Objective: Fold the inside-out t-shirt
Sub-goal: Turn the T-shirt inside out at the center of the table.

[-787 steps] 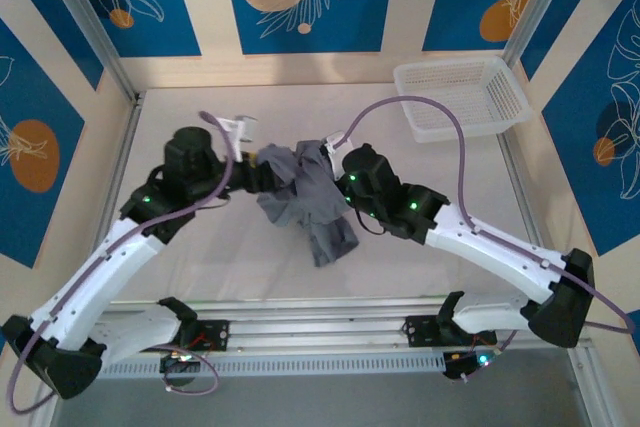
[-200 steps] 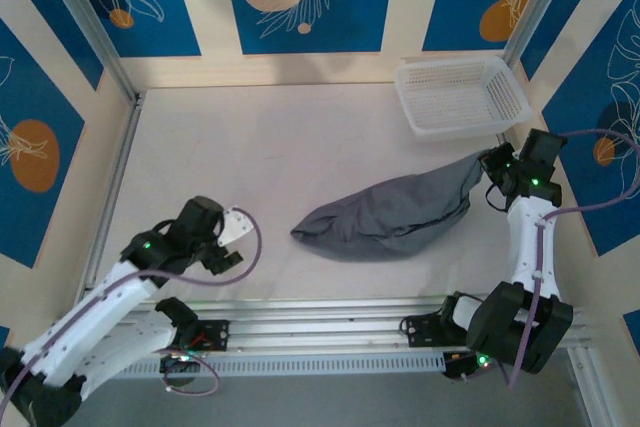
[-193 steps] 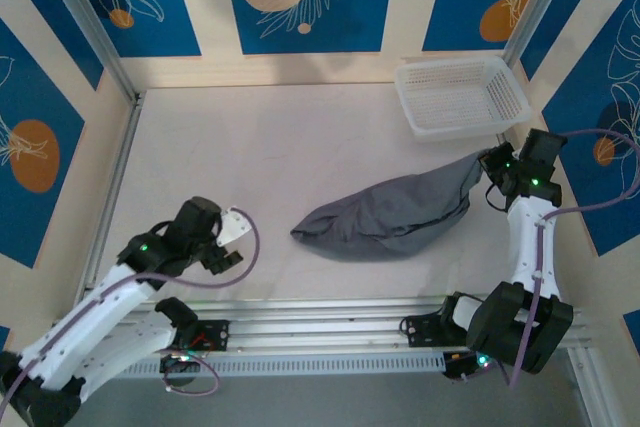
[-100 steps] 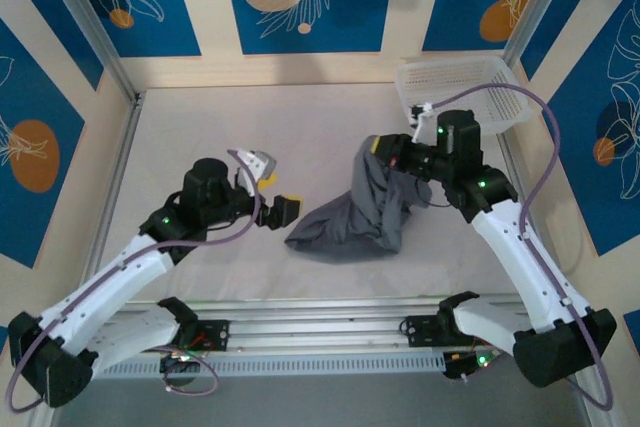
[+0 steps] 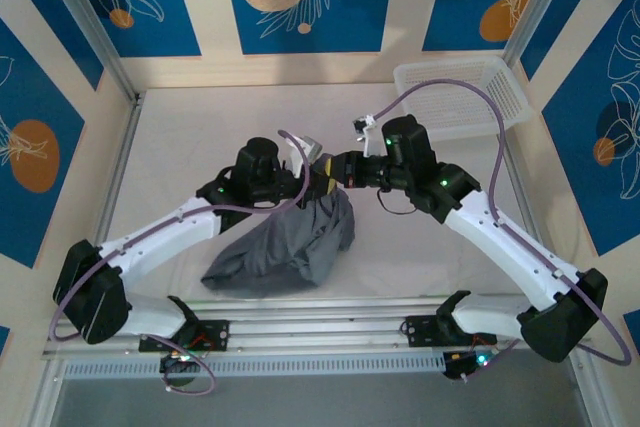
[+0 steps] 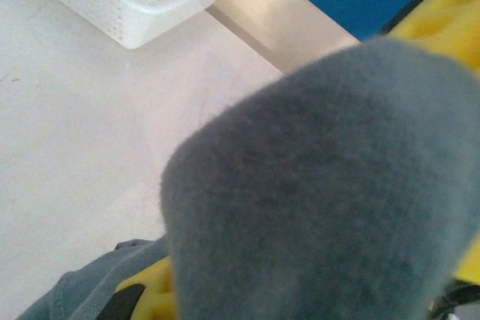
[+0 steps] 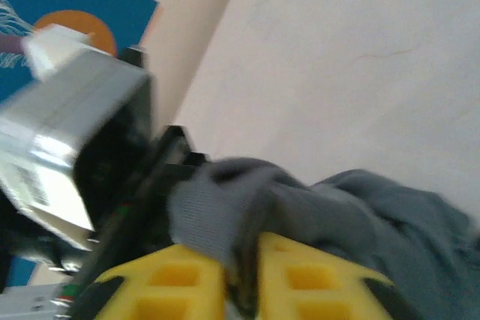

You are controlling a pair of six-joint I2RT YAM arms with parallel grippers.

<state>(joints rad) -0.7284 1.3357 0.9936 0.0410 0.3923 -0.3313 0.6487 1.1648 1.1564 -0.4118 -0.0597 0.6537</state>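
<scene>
My left tool point(image 5: 316, 183) is clamped on a bunched edge of the inside-out t-shirt point(image 5: 290, 244). My right tool point(image 5: 340, 169), nearly closed, pinches a fold of the same cloth just beside it. The rest of the shirt hangs below both tools and heaps on the table point(image 5: 190, 137) towards its near edge.

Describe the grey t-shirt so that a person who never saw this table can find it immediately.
Look at the pale table. Near its middle, towards the front, lies a dark grey t-shirt, its top lifted up to where the left hand and right hand meet. It is soft, crumpled and dark, whereas the mesh basket in the far right corner is white and box-shaped.
</scene>
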